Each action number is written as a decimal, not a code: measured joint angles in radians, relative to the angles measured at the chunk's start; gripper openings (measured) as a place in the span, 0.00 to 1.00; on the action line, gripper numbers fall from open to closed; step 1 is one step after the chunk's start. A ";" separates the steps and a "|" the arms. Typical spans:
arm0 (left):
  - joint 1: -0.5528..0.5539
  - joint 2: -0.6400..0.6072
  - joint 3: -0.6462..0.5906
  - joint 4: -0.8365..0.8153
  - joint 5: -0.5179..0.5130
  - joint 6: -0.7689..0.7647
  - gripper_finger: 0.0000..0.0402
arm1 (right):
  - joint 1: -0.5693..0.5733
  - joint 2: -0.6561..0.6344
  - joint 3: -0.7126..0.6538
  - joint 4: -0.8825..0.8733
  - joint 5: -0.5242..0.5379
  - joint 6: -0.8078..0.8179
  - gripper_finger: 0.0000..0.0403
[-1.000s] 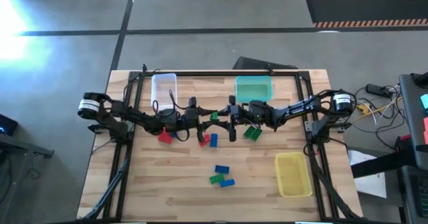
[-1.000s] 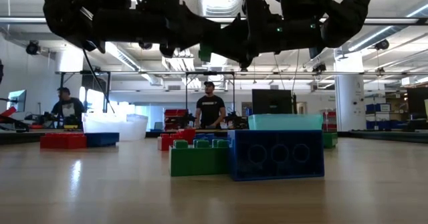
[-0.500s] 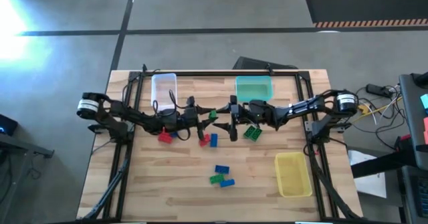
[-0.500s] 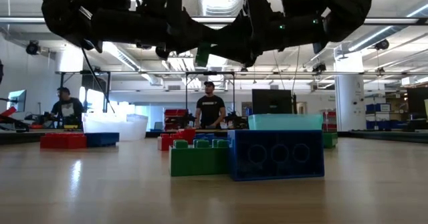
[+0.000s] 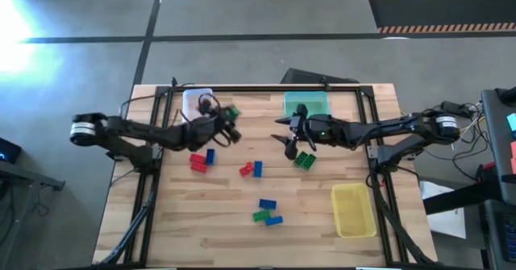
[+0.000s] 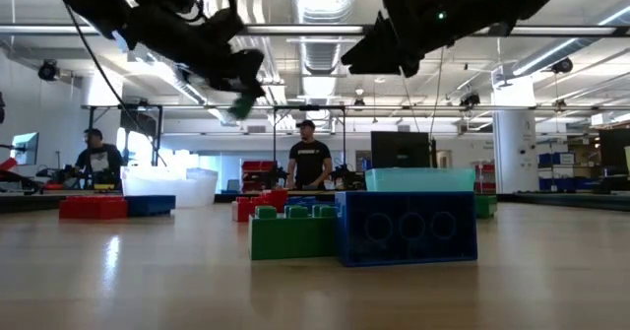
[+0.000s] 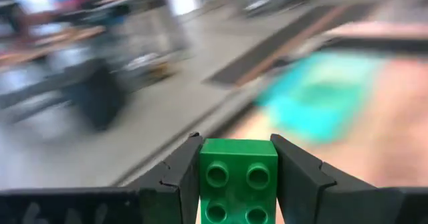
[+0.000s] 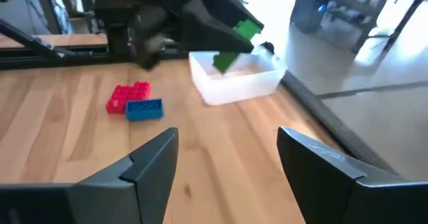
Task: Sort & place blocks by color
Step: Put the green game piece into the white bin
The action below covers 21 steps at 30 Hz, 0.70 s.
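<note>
Blocks in red, green and blue lie scattered across the wooden table point(image 5: 201, 222), and I take the clear bin point(image 5: 196, 101) at the table's far edge as my landmark. My left gripper point(image 5: 231, 125) hangs just beside that bin, on the side facing the teal bin point(image 5: 306, 103), with its jaws closed on a green block point(image 7: 238, 187); the left wrist view shows the studded face clamped squarely between both fingers point(image 7: 177, 177), and the high view shows it lifted above the table. My right gripper point(image 5: 287, 139) sits further from the clear bin, just in front of the teal bin, with its jaws standing open and nothing between them in the right wrist view. On the table nearest the clear bin I see a red block point(image 5: 197, 162) touching a blue block point(image 5: 210, 155). Beyond these, toward the middle, lies a second red block and blue block pair point(image 5: 251, 169). Two green blocks rest near the right gripper. Farthest from the clear bin, toward the near edge, sits a cluster of two blue blocks and one green block point(image 5: 267, 211). A yellow bin point(image 5: 353, 209) stands at the corner opposite the clear bin. Two people point(image 6: 310, 158) stand in the room behind.
</note>
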 joint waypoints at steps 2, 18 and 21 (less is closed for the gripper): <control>0.051 -0.032 0.008 -0.100 -0.106 -0.008 0.32 | -0.001 -0.028 0.000 -0.014 0.002 -0.019 0.60; 0.492 -0.053 0.036 -0.569 0.152 -0.321 0.32 | -0.005 -0.043 0.000 -0.039 0.002 -0.076 0.58; 0.507 -0.016 0.034 -0.570 0.192 -0.324 0.32 | -0.005 -0.041 0.000 -0.044 0.002 -0.093 0.59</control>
